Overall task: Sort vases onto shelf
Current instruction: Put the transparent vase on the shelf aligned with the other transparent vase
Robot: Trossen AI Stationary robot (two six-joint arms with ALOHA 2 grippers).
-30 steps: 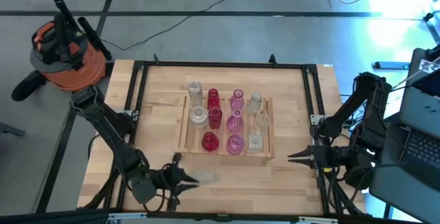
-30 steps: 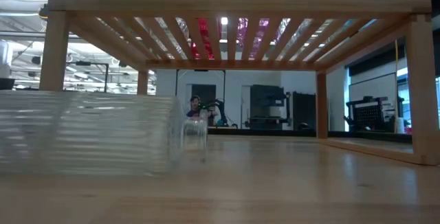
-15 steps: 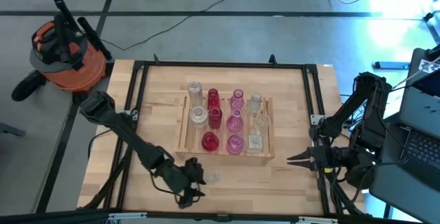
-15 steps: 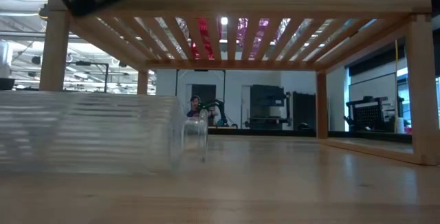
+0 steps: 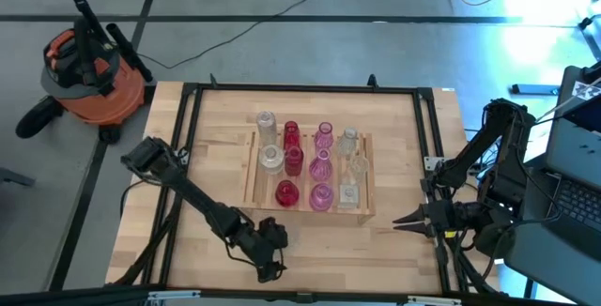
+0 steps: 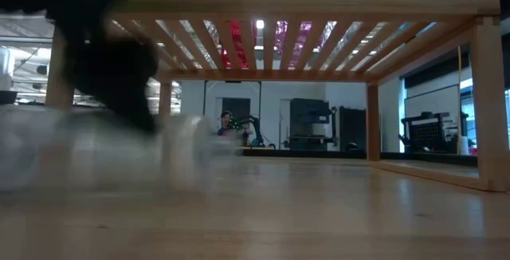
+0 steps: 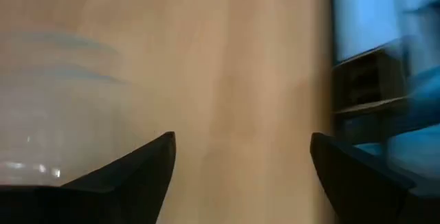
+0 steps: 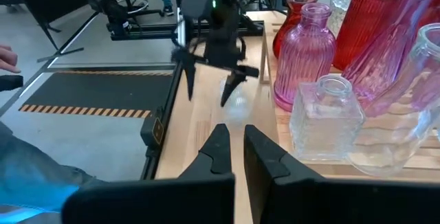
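Since a moment ago, the left gripper (image 5: pixel 279 252) has swung right to a clear vase (image 5: pixel 285 240) lying at the shelf's (image 5: pixel 252 170) 7 o'clock, fingers wide open beside it. Right gripper (image 5: pixel 402 219) waits, fingers nearly closed, empty.

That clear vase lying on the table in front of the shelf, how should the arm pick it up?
Judging from its pose, across the ribbed body: the clear vase lies on its side, so the open left gripper should come from above, one finger either side, not at the neck.

Two dark jointed arms, black tapered fingers (image 7: pixel 130 176) (matte, wedge-shaped)
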